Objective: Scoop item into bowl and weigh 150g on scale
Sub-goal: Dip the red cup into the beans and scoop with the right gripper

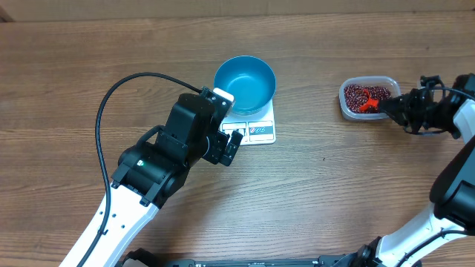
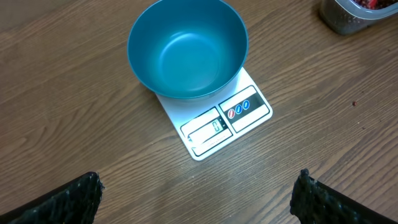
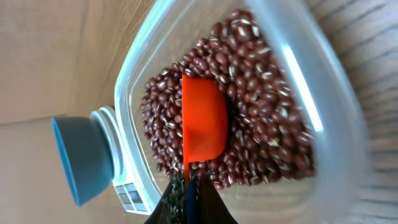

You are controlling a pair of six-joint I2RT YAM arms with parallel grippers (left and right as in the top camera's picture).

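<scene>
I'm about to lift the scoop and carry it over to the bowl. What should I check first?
1. Blue bowl on the scale, empty: ok.
2. Scale display zeroed: cannot tell, digits too small.
3. Right gripper shut on the orange scoop handle: ok.
4. Scoop filled: cannot tell; it is dug into the beans in the clear tub.
5. Left gripper open, empty, off the bowl: ok.

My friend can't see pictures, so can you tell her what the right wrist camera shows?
The right gripper holds an orange scoop pushed into dark red beans in a clear plastic tub. Behind the tub, a blue bowl sits on a white scale.
</scene>
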